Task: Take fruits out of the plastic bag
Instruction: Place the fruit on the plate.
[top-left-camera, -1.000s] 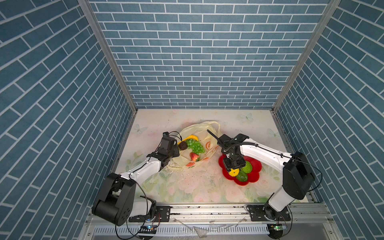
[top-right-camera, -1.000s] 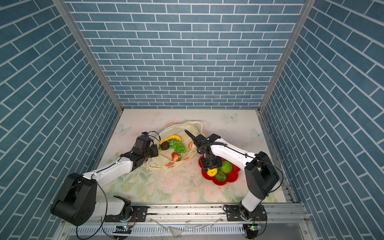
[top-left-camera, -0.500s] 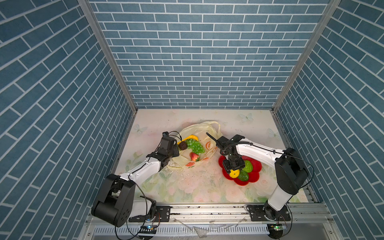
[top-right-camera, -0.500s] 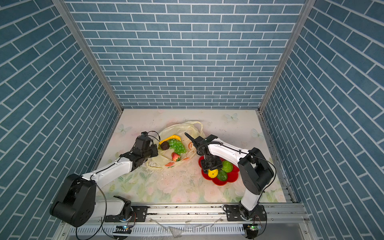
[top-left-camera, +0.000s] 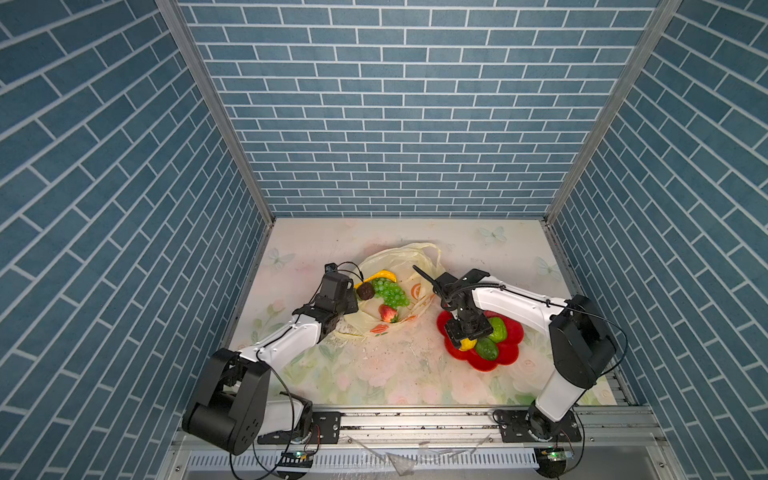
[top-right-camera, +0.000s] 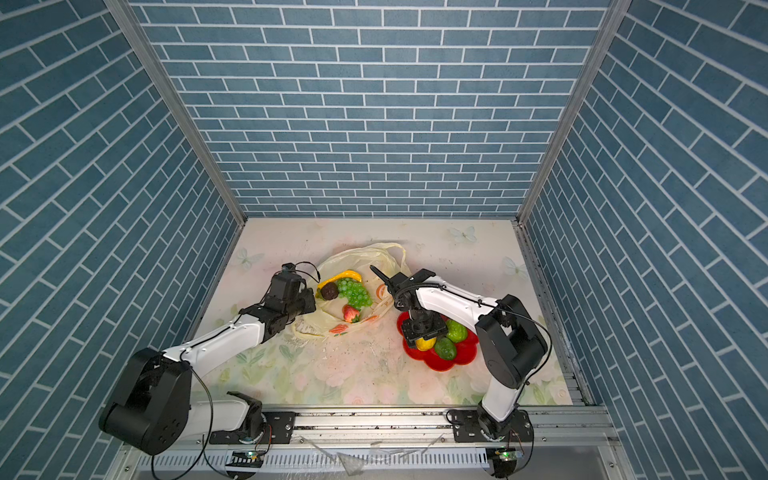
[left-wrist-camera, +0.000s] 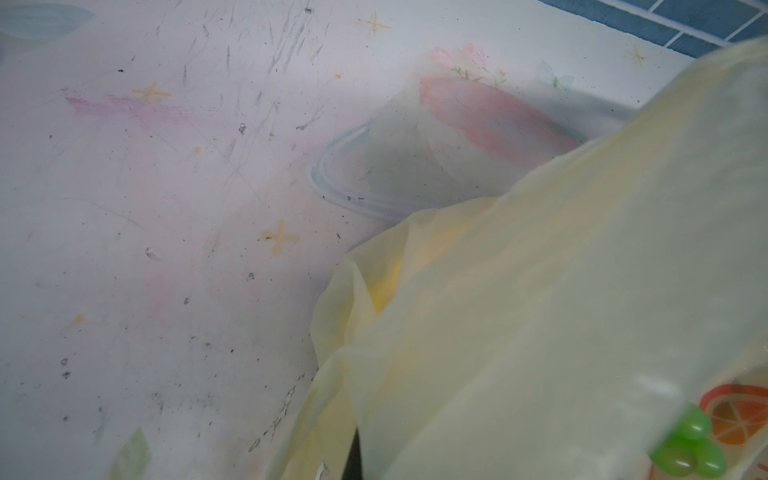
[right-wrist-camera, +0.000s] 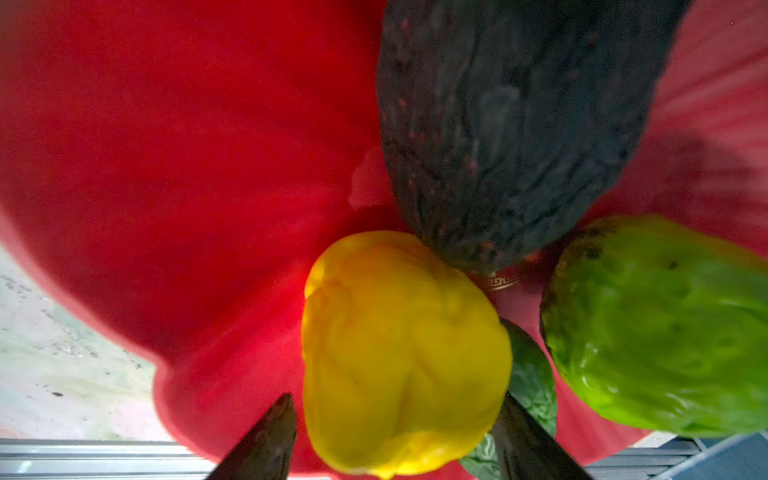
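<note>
Four fruits lie in the plastic bag (top-left-camera: 360, 318) at mid tabletop (top-left-camera: 374, 374): banana (top-left-camera: 384, 274), dark round fruit (top-left-camera: 365, 291), grape bunch (top-left-camera: 390, 292), strawberry (top-left-camera: 388, 313). Four more sit on the red plate (top-left-camera: 509, 357) to its right: lemon (right-wrist-camera: 403, 353), bumpy green citrus (right-wrist-camera: 665, 332), smooth green avocado (top-left-camera: 486, 349), dark avocado (right-wrist-camera: 511, 124). Left fingers (left-wrist-camera: 353, 457) are pressed together on the bag's left edge; right fingers (right-wrist-camera: 266, 440) stand spread either side of the lemon.

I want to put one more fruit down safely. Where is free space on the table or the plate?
Free: the table between the plastic bag and the red plate, toward the front rail, and the strip behind the bag. The plate's front lobes are bare. Crowded: its middle, with lemon, citrus, dark avocado, green avocado.
</note>
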